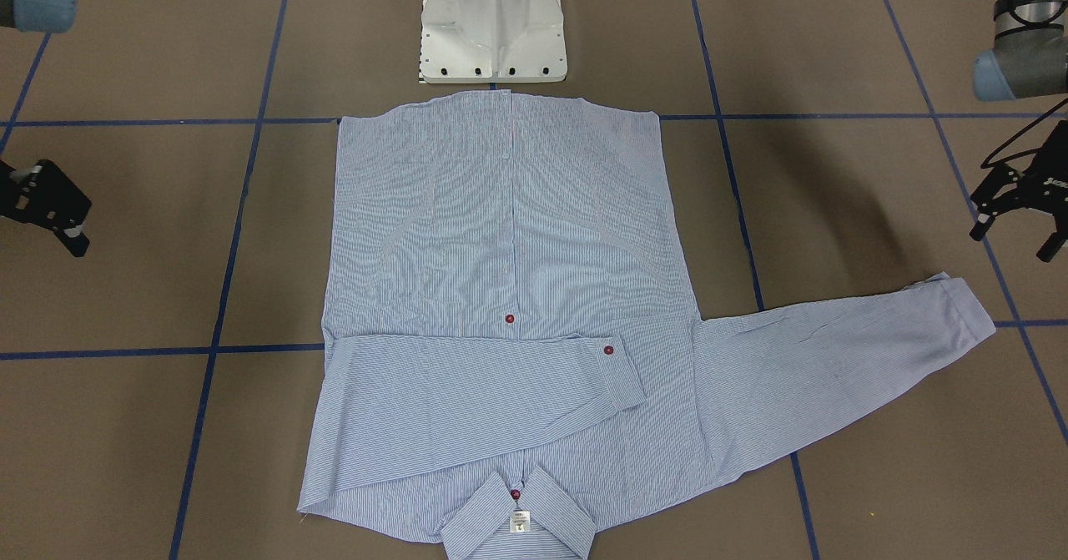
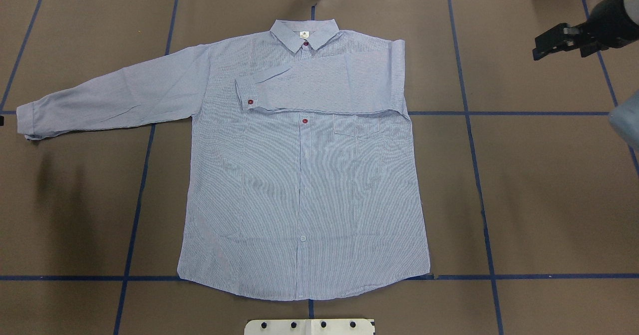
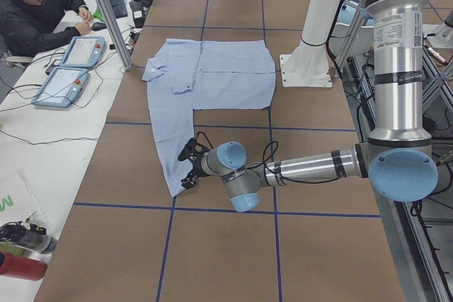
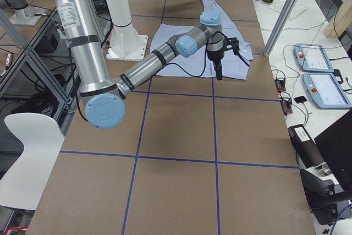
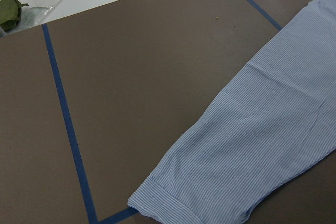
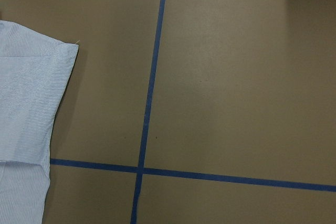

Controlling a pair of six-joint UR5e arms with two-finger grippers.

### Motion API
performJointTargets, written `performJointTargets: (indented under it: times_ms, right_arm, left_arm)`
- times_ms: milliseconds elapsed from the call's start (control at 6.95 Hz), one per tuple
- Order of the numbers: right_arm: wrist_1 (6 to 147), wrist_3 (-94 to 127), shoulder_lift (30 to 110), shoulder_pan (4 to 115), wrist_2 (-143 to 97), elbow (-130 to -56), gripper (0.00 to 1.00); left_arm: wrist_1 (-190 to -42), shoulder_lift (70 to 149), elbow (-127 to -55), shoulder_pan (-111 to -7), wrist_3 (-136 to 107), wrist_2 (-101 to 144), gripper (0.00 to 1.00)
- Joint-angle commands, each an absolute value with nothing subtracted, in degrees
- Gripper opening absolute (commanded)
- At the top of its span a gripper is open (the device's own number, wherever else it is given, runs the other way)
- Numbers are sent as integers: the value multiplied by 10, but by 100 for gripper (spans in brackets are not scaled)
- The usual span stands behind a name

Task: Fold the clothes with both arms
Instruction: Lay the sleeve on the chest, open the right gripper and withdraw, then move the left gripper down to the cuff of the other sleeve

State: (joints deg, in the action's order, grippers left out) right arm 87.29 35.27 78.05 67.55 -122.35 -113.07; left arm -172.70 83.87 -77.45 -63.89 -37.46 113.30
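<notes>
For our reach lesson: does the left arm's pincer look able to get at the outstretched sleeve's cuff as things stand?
Probably yes: the left pincer hangs open near the cuff, with only bare table between them.

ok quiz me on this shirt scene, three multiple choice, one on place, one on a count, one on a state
1. Where is the shirt collar?
A) next to the base
B) at the end far from the base
C) under the hem
2. How many dark red buttons show?
A) one
B) three
C) six
3. How do the sleeves lie?
A) both folded in
B) both stretched out
C) one folded in, one stretched out

1 B: the base sits by the hem, opposite the collar.
2 B: one at the collar, one on the cuff, one on the placket.
3 C: the folded sleeve crosses the chest; the other sleeve lies out sideways.
</notes>
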Motion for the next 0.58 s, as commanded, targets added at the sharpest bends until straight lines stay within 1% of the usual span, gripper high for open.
performJointTargets:
  times_ms: [0,144,288,432]
  right_arm:
    - [846,340,807,688,-1236,-1135,100]
    - [846,339,807,689,-1235,-1135,100]
    - [846,338,807,689,-1233,-1135,100]
    - [846,339,807,689,-1233,-1136,100]
  left_arm:
    - [-1759,843,-754,-571,-587,1063,99]
    - [-1761,848,-745,-563,-575,1063,100]
    - [-1773,858,-744,-564,-487,1067,100]
    - [-1808,865,-756,-564,-474,1066,100]
